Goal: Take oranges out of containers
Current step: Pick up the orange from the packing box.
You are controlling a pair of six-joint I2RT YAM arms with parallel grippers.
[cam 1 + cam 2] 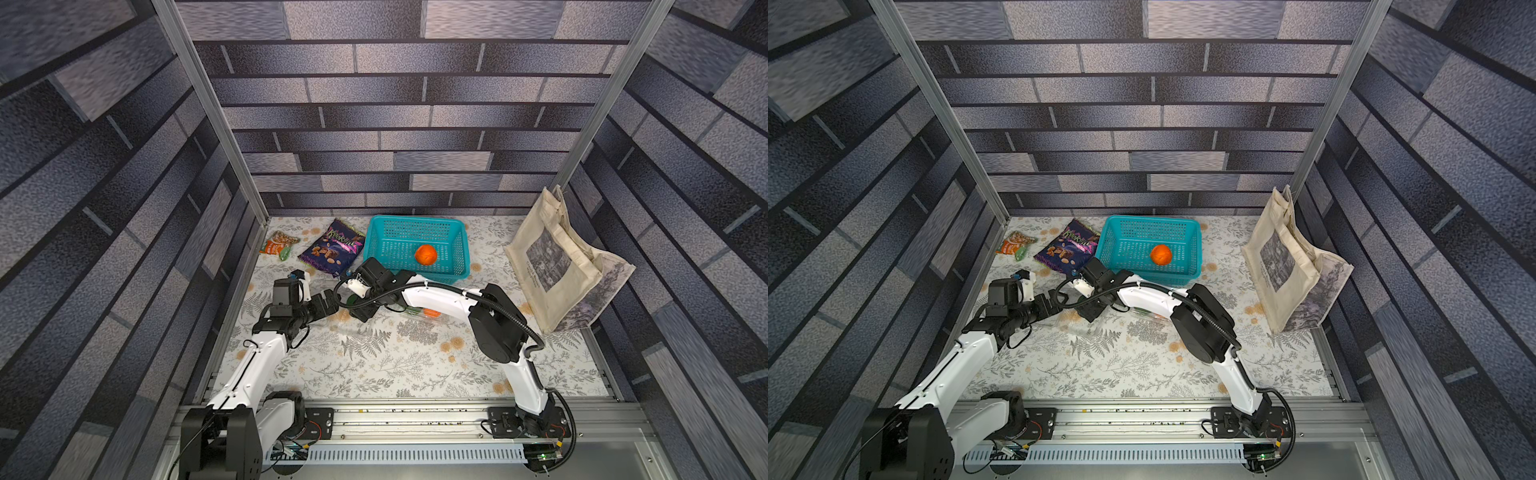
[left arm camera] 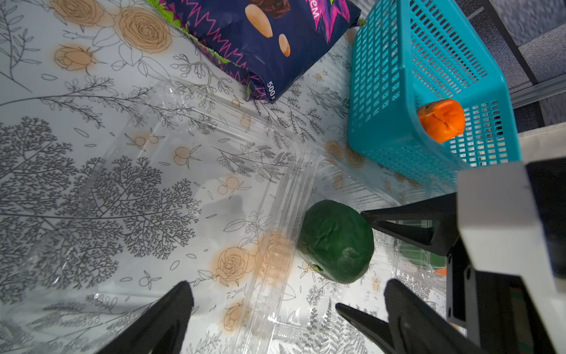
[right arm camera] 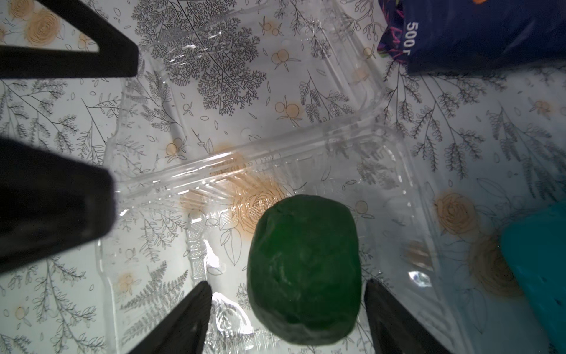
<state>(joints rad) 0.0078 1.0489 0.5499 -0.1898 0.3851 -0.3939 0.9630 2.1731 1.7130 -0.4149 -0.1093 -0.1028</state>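
Two snack packs lie far left on the floral-print tablecloth [image 1: 374, 361]: a small orange-and-green packet [image 1: 279, 246], its print too small to read, and a dark blue foil bag [image 1: 332, 249] picturing almonds, marked "500 г" in the wrist views. Grey brick-pattern panels [image 1: 395, 124] in an aluminium frame wall the cell.

The left gripper [image 2: 286, 285] hangs with jaws spread wide over the flat-open lid of a clear plastic clamshell container [image 3: 395, 171]. In its tray sits a dark green lumpy round fruit [image 3: 303, 269], matt-skinned, between the parted fingers of the right gripper [image 3: 286, 283], which have not closed on it.

A teal perforated plastic basket [image 1: 376, 232] holds a bright orange creased fruit [image 1: 425, 254]. Under the right forearm a second clear clamshell [image 1: 415, 316] shows green and orange through its plastic. A beige cloth tote bag [image 1: 557, 266] leans far right, its printed lines illegible.
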